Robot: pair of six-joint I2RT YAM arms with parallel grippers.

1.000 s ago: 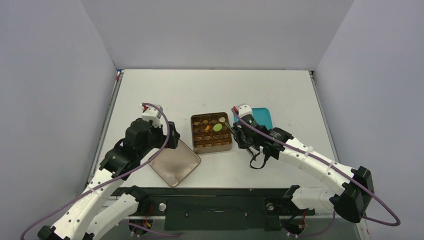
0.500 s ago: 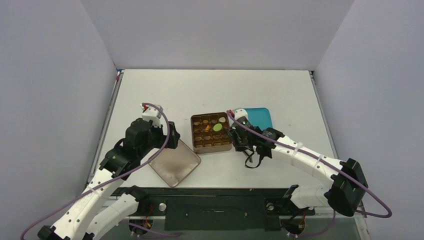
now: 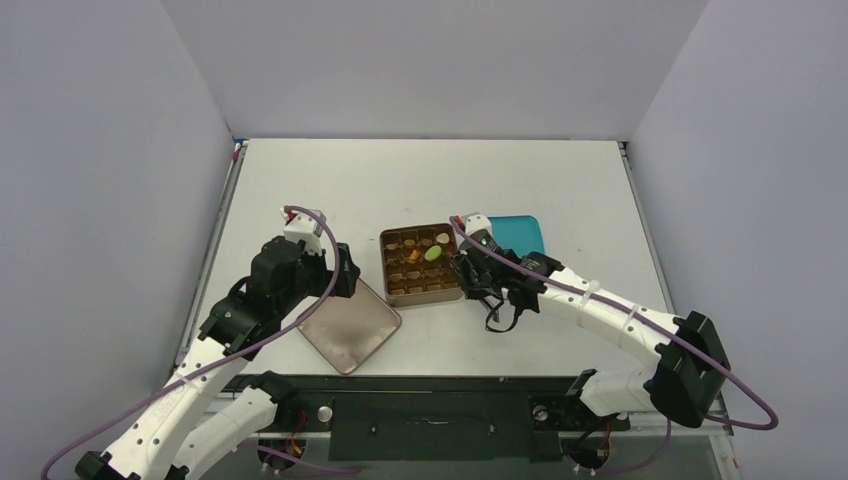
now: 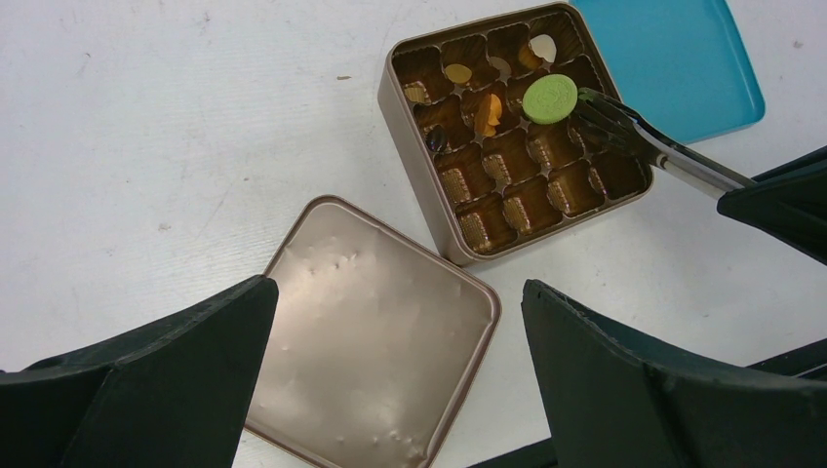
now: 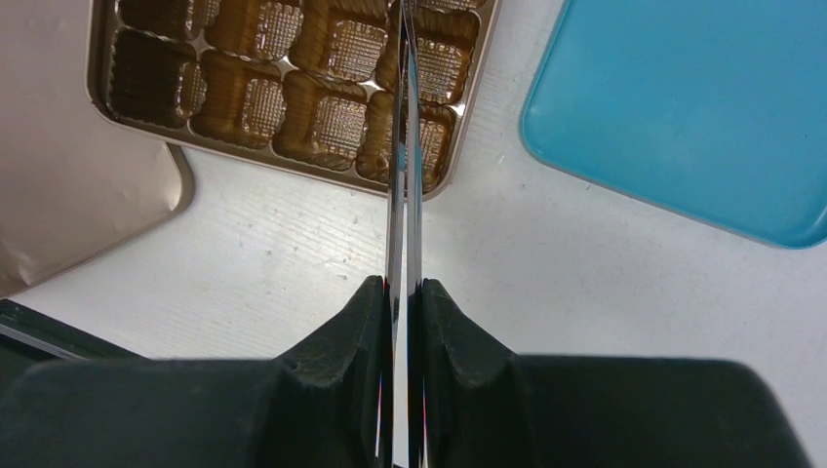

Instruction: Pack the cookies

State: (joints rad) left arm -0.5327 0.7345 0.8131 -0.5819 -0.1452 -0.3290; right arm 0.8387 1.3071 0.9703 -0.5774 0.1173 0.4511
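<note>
Green cookie (image 4: 551, 98) sits at the tips of the tweezers (image 4: 663, 156) my right pincer (image 5: 402, 292) clamps, over the far rows of the tin (image 4: 414, 185), inside its right rim. My left pincer (image 4: 395, 292) hangs wide apart above the lid (image 4: 371, 390).

**benchtop_dan:** What do these arms look like up close?

**yam_fan:** They're twins. The white-linked, black-jointed left arm (image 3: 268, 282) and the matching right arm (image 3: 605, 312) are smooth white tubes with chunky black housings. A thin purple cable (image 3: 337, 270) loops loose along each, with a red bit at the wrist end.

**benchtop_dan:** And the ends?

**yam_fan:** The left gripper (image 4: 398, 288) has fat matte black wedge fingers (image 4: 146, 380). The right gripper (image 5: 402, 285) is the same black plastic, with rounded, slightly grainy pads (image 5: 361, 327).
</note>
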